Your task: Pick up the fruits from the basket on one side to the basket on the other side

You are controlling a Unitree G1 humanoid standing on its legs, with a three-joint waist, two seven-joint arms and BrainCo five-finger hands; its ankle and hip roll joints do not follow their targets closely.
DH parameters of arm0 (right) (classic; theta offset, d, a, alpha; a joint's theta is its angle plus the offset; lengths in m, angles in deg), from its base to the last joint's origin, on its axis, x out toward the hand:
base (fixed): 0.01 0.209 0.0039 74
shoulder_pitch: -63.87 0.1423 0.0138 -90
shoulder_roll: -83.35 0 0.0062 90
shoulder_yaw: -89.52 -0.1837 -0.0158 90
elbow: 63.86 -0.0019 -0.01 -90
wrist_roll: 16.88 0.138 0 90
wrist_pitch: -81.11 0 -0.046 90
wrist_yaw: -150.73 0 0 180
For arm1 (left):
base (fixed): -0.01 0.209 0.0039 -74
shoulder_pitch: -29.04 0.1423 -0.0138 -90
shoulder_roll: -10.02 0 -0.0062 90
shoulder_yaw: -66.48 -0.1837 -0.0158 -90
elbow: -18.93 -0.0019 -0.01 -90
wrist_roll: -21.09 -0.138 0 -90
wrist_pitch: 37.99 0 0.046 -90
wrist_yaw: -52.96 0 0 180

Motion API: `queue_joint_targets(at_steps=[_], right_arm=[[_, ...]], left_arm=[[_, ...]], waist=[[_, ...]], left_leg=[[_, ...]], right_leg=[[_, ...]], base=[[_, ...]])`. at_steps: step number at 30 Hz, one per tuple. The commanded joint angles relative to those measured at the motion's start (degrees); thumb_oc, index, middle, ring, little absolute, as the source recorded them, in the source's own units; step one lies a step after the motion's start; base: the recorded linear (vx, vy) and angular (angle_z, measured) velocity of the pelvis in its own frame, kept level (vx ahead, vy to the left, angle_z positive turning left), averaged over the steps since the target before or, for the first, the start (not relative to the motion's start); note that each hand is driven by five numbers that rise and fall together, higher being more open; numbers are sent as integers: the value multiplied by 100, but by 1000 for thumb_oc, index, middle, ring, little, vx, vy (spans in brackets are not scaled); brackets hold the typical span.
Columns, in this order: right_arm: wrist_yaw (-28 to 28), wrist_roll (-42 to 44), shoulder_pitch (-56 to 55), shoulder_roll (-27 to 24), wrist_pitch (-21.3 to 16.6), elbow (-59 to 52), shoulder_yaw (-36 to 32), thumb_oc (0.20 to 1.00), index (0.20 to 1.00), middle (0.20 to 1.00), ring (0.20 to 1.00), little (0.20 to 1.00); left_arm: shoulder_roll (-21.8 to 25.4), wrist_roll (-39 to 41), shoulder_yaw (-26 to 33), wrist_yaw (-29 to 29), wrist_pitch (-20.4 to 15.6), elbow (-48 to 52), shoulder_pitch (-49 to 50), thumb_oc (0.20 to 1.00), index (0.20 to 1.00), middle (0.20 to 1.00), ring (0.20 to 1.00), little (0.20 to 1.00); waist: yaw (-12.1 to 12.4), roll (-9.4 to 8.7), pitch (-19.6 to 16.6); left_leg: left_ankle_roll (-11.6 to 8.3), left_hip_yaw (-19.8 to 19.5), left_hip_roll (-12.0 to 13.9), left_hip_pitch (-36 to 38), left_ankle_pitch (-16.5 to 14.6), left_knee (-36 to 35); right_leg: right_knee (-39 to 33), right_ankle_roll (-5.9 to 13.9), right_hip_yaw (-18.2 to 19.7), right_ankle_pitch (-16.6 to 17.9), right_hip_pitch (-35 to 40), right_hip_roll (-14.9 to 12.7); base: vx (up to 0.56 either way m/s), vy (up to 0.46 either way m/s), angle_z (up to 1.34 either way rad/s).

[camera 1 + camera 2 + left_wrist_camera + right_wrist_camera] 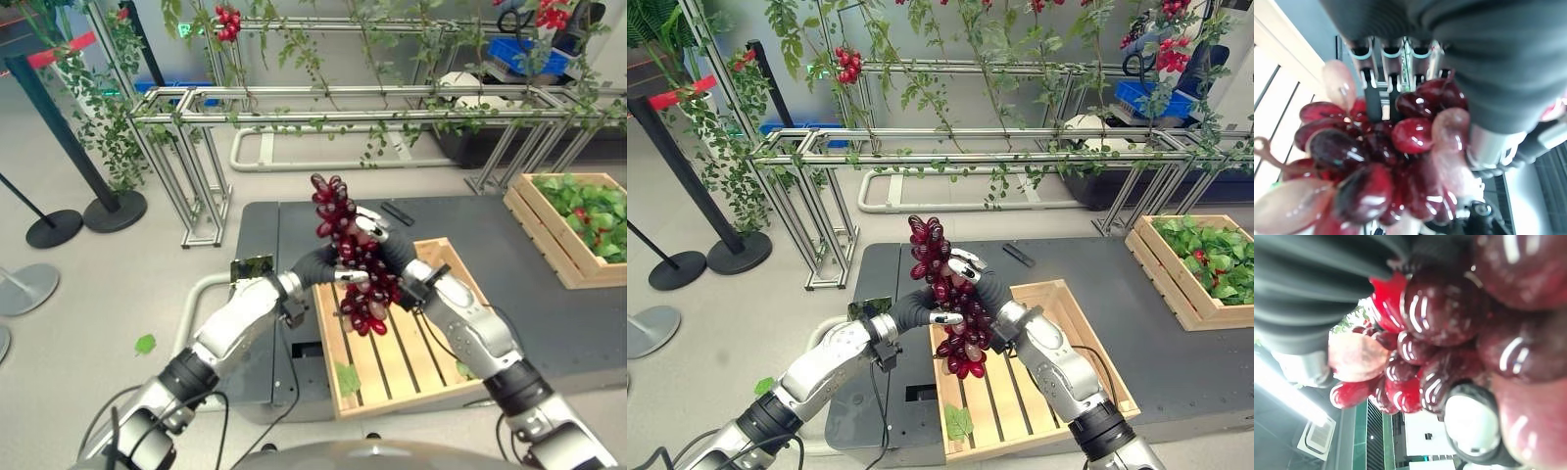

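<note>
Dark grey flat platform on pale floor. Small black oblong object near platform's far edge. Silver aluminium frame rack beyond far edge, green leafy vines hanging over it, red fruit cluster among vines. Black stanchion posts on round bases on floor off platform's left side. Green leaf on floor near left edge.
</note>
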Motion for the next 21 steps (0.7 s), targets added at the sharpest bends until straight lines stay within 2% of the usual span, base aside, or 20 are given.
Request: queue_joint_targets(at_steps=[1,18,19,20,21], right_arm=[[-277,378,729,558,-299,-501,303,200,200,200,200,200],[-150,637,489,656,-361,-307,379,200,200,200,200,200],[-163,550,469,581,-354,-325,357,661,661,661,661,661],[-163,549,467,581,-353,-326,358,931,931,931,931,931],[-205,500,459,505,-357,-392,321,1000,1000,1000,1000,1000]], left_arm=[[-404,456,-139,-103,-386,-173,-723,200,200,200,200,200],[-295,932,112,-204,-464,-91,-201,200,200,200,200,200],[-246,968,225,-192,-526,-18,-92,200,200,200,200,200],[-245,969,226,-192,-525,-15,-89,200,200,200,200,200],[-219,980,340,-183,-576,60,0,200,200,200,200,200]], waist=[[7,-314,8],[52,-297,12],[71,-301,13],[70,-301,12],[80,-306,13]], left_leg=[[395,-308,-376,-348,-477,435],[347,-373,-349,-380,-422,424],[342,-373,-346,-376,-422,424],[342,-373,-346,-376,-422,424],[339,-375,-346,-376,-424,422]], right_leg=[[445,352,-410,-516,72,-283],[390,315,-498,-517,99,-264],[390,309,-507,-519,104,-265],[391,309,-507,-519,104,-265],[387,311,-510,-516,102,-262]], base=[[-15,1,5],[-6,-2,3],[0,0,0],[0,0,0],[0,0,0]])
